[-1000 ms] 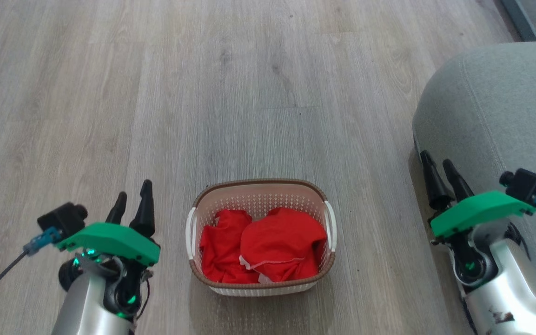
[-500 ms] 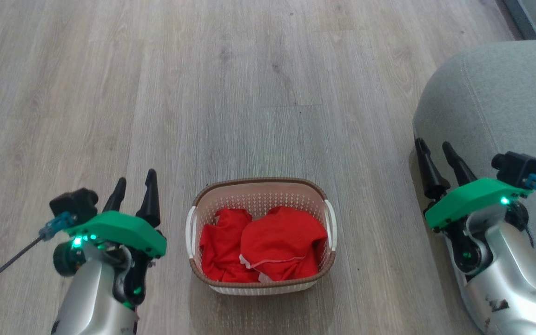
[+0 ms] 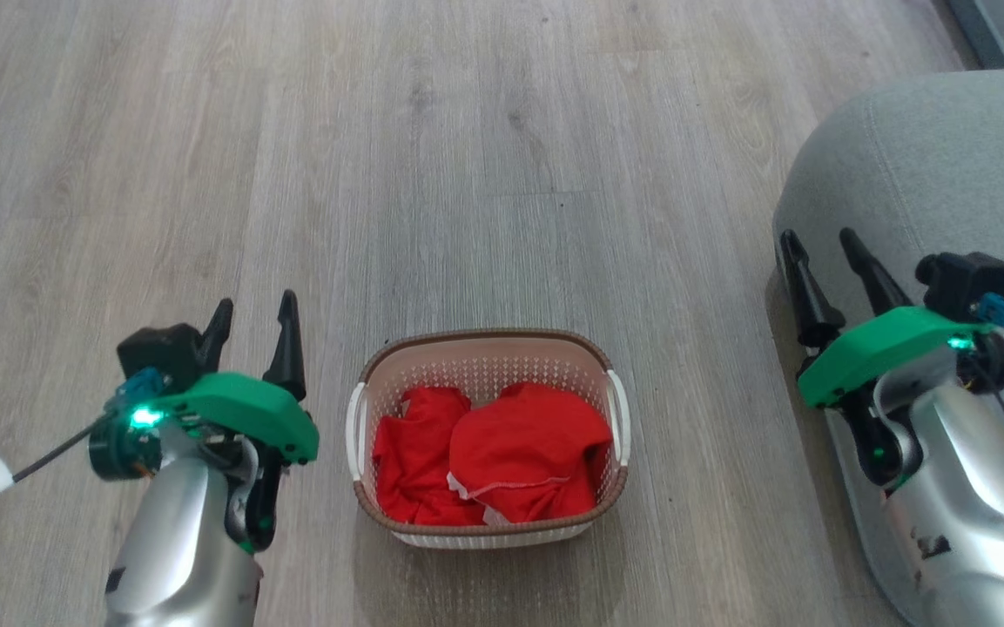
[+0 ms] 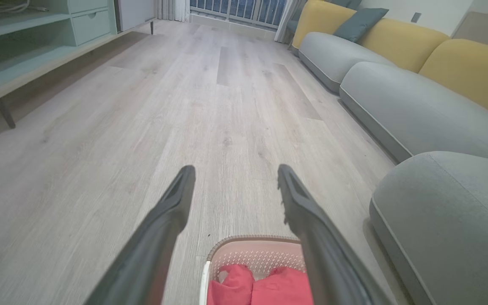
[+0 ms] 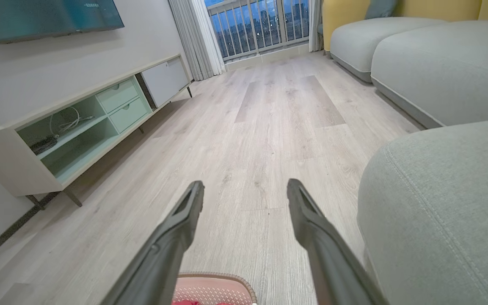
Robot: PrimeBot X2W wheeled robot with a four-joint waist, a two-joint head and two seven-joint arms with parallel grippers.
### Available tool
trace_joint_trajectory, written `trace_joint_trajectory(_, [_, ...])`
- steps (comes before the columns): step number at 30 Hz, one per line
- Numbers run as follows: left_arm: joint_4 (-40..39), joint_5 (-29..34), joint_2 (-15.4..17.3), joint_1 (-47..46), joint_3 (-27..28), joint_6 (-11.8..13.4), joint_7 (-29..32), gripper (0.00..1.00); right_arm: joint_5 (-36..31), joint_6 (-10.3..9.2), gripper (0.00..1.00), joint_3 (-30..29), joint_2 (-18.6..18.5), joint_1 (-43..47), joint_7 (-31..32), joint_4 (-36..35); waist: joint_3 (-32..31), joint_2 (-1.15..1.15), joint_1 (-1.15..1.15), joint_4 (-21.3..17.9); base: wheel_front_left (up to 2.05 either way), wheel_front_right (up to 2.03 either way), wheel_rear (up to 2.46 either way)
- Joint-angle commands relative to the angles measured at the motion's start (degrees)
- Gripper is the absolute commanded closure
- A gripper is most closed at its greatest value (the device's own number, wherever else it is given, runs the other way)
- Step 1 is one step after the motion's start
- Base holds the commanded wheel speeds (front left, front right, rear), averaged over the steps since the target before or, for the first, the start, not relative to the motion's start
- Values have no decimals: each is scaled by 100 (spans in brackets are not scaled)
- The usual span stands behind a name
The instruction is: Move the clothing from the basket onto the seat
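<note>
While two red pieces of clothing [image 3: 488, 461] lie side by side in the one basket [image 3: 484, 335] on the floor [image 3: 467, 131], its long side runs left to right. The left gripper [image 3: 256, 300] is nearer, just to its left. The right gripper [image 3: 818, 235] is by the seat [image 3: 928, 157]. Both grippers are wide open and hold nothing.

The clothing [image 3: 493, 461] lies in the basket [image 3: 484, 344], left of the seat [image 3: 937, 157].

We see pale wood floor [image 3: 467, 174], a low cabinet [image 5: 78, 127] w/ mint shelves & drawers under a wall TV [image 5: 49, 17], curtains [image 5: 193, 38] by a balcony railing [image 5: 265, 25], yellow sofa backs [image 4: 400, 40] w/ a teal pillow [image 4: 358, 23].
</note>
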Motion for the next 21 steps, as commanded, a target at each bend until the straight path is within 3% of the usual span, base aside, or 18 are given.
trace_joint_trajectory(1, [-144,157,104,-374,125,41,-83,0,-142,-1,0,62,-75,-328,-89,-139,2,0,0,0,0,0,0])
trace_joint_trajectory(21, [43,1265,120,-712,136,365,-375,0,-1482,-1,0,-190,-136,-674,-383,103,68,0,0,-12,0,0,0])
